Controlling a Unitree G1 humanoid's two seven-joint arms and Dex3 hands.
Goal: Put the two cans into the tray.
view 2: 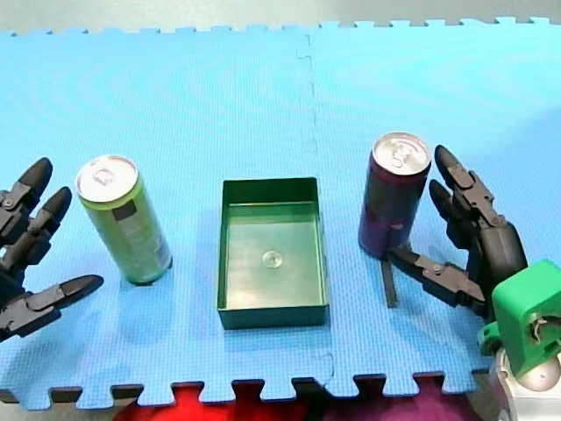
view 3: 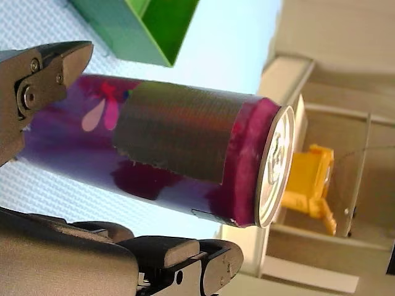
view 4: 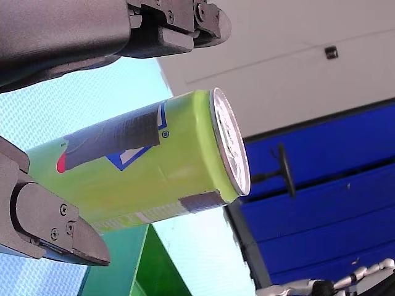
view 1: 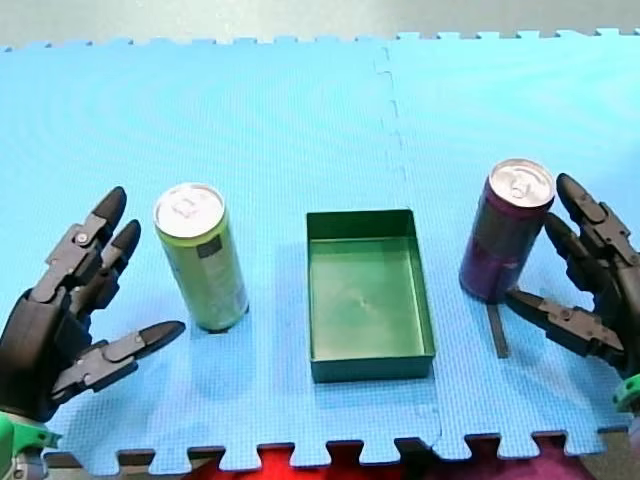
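The right hand's fingers (view 1: 585, 215) are uncurled and grip nothing. They stand just beside the purple can (view 1: 505, 230), on the side away from the tray (view 1: 360, 214), the longer ones by its upper half and the thumb low near its foot. Whether any tip touches the can cannot be told. The right hand (view 1: 590, 290) itself sits near the right edge of the blue foam mat (view 1: 250, 120). In the first wrist view the purple can lies between dark fingers, with a grey tape patch (view 3: 176, 132) on its side.

The left hand's fingers (view 1: 100, 225) are also uncurled and empty, a little apart from the green can (view 1: 200, 255) on its outer side. The left hand (view 1: 60, 320) is at the near left corner of the mat.

Both cans stand upright on the mat, outside the tray, which lies between them – green can to its left, purple can to its right. A short dark strip (view 1: 497, 330) lies on the mat just in front of the purple can, close to the thumb
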